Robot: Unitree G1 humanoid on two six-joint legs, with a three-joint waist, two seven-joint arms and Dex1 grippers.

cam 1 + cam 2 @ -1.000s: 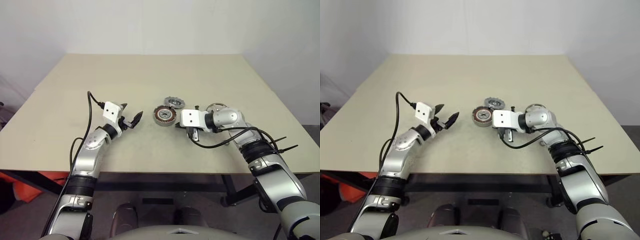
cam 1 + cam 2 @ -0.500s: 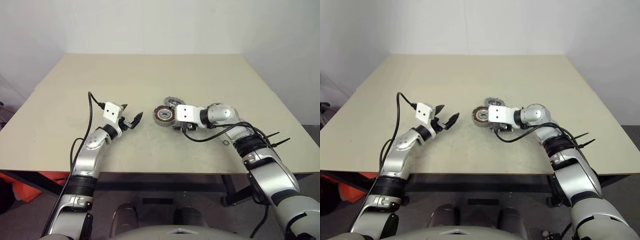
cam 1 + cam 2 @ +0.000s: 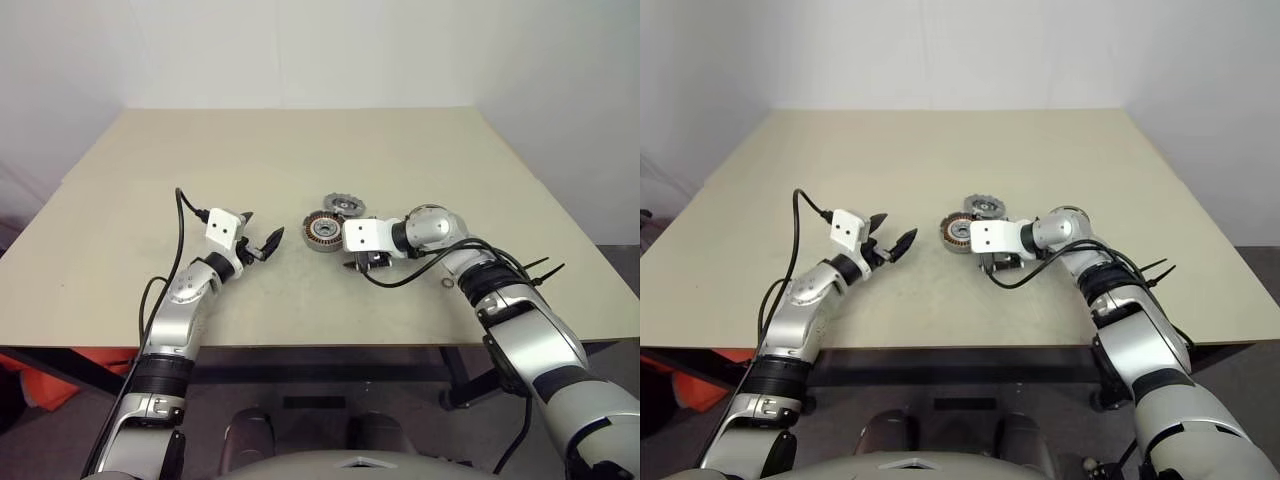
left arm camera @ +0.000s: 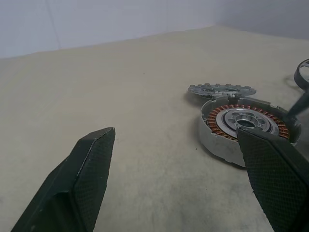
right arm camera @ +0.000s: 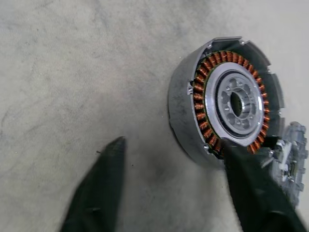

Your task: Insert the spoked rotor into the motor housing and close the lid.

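Note:
The motor housing point(image 3: 322, 231), a round grey shell with copper windings and a silver centre, lies open side up at mid-table. The lid lies open just behind it, joined to its rim. My right gripper point(image 5: 172, 144) is open and points down at the housing's near side. One finger point(image 5: 251, 188) overlaps the housing's rim point(image 5: 181, 111), and the other stands over bare table. My left gripper point(image 3: 262, 238) hovers open and empty to the left of the housing point(image 4: 244, 125), pointing toward it. The spoked rotor is off to the right, mostly hidden by my right arm.
A small metal ring point(image 3: 447, 283) lies on the tan table point(image 3: 300, 150) near my right forearm. A black cable loops off my right wrist point(image 3: 400, 278). The table's front edge runs close under both arms.
My right arm has swung left and a little down, bringing its gripper from beside the housing right up to its near rim. The left arm has kept still.

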